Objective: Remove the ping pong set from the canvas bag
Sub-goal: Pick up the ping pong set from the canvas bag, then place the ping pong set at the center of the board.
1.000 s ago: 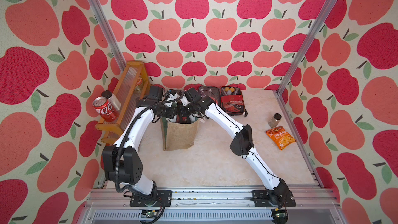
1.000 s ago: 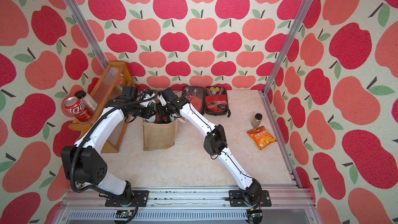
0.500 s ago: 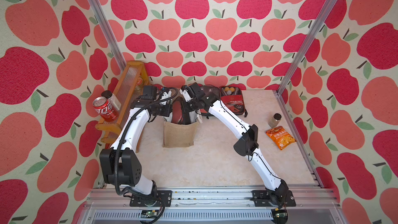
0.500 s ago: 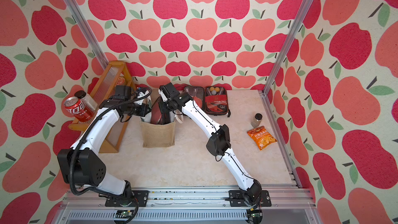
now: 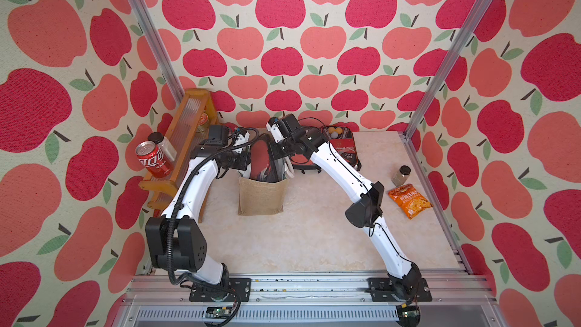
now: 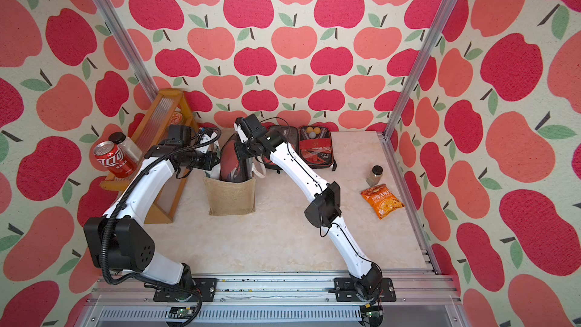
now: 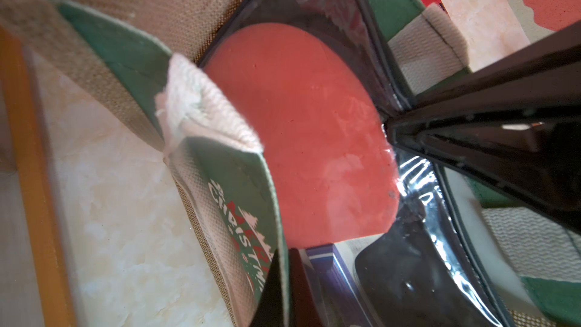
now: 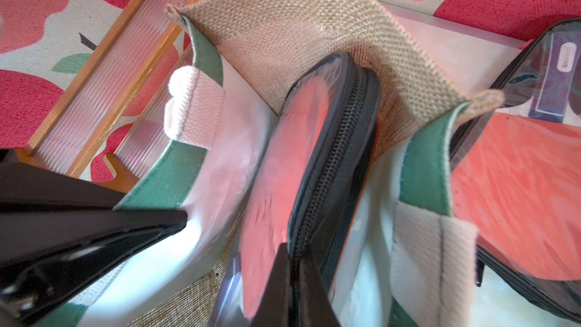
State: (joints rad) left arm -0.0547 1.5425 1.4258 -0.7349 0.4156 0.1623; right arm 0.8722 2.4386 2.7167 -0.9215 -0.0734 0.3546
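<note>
The canvas bag (image 5: 262, 198) (image 6: 231, 198) stands upright left of the table's middle. Half out of its mouth sticks the ping pong set (image 5: 262, 160) (image 6: 232, 160) (image 7: 308, 127) (image 8: 295, 139), a clear zip case with a red paddle inside. My right gripper (image 8: 294, 281) (image 5: 274, 154) (image 6: 243, 151) is shut on the case's black zipper edge, above the bag. My left gripper (image 7: 284, 297) (image 5: 243, 165) (image 6: 214, 162) is shut on the rim of the bag's green-and-white side panel (image 7: 248, 215). The lower part of the case is hidden inside the bag.
A second paddle case (image 5: 341, 147) (image 6: 314, 147) lies open at the back with balls in it. A wooden rack (image 5: 188, 127) holds a red can (image 5: 152, 159) and a jar (image 5: 164, 145). A small spice jar (image 5: 401, 175) and an orange snack packet (image 5: 408, 200) lie at the right.
My right gripper has risen, drawing the ping pong set partly up out of the bag. The left gripper kept its hold on the rim and rose a little with the bag's side.
</note>
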